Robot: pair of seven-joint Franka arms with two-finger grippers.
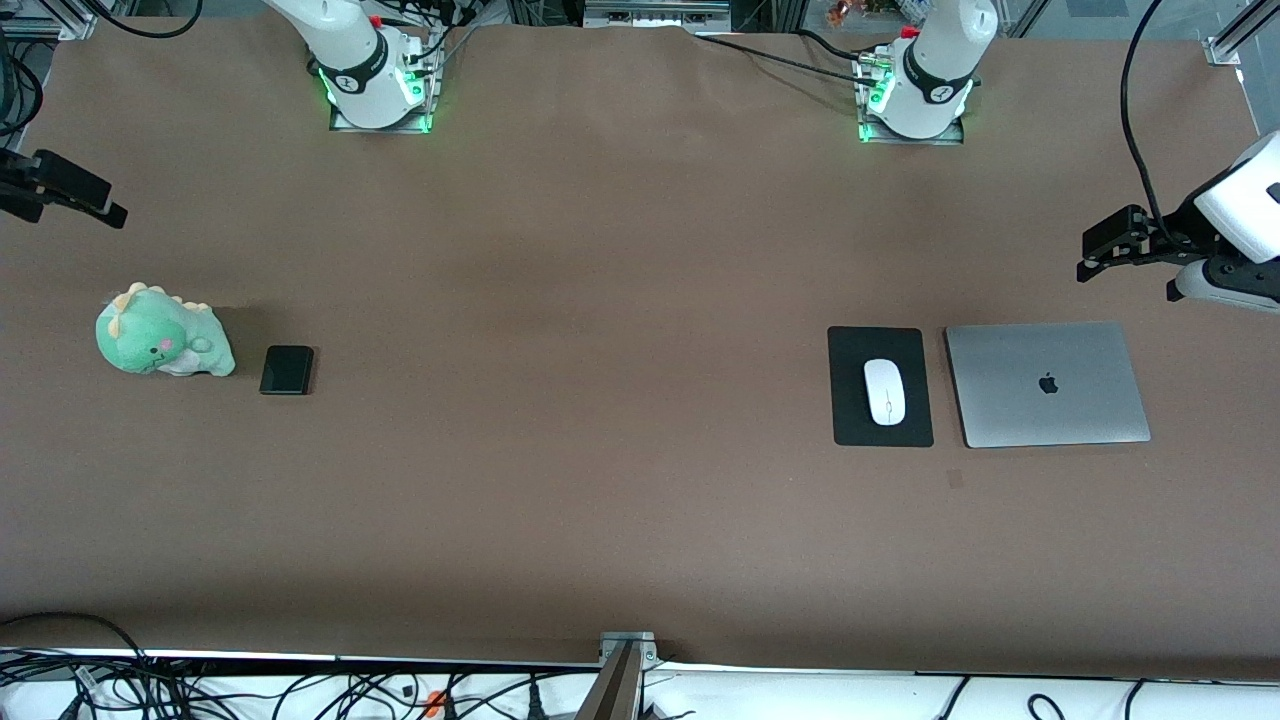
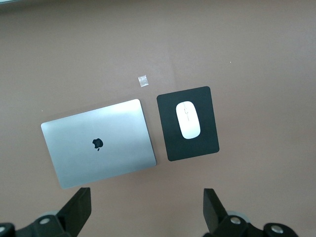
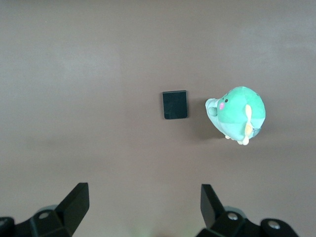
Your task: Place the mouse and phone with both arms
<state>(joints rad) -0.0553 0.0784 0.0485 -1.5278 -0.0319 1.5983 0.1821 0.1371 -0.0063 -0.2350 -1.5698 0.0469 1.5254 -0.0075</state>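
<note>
The white mouse point(image 1: 884, 391) lies on a black mouse pad point(image 1: 878, 345) toward the left arm's end of the table; it also shows in the left wrist view point(image 2: 188, 119). The black phone point(image 1: 287, 370) lies flat toward the right arm's end, beside a plush toy; it also shows in the right wrist view point(image 3: 175, 105). My left gripper point(image 1: 1092, 255) hangs open and empty over bare table near the laptop, with its jaws point(image 2: 146, 210) wide apart. My right gripper point(image 1: 95, 200) hangs open and empty over bare table near the plush toy at the right arm's end, with its jaws point(image 3: 144, 207) wide apart.
A closed silver laptop point(image 1: 1047, 384) lies beside the mouse pad point(image 2: 195, 148), toward the left arm's end. A green plush dinosaur point(image 1: 163, 343) sits beside the phone. A small clear tape square point(image 2: 143, 81) lies on the brown table cover. Cables run along the table's near edge.
</note>
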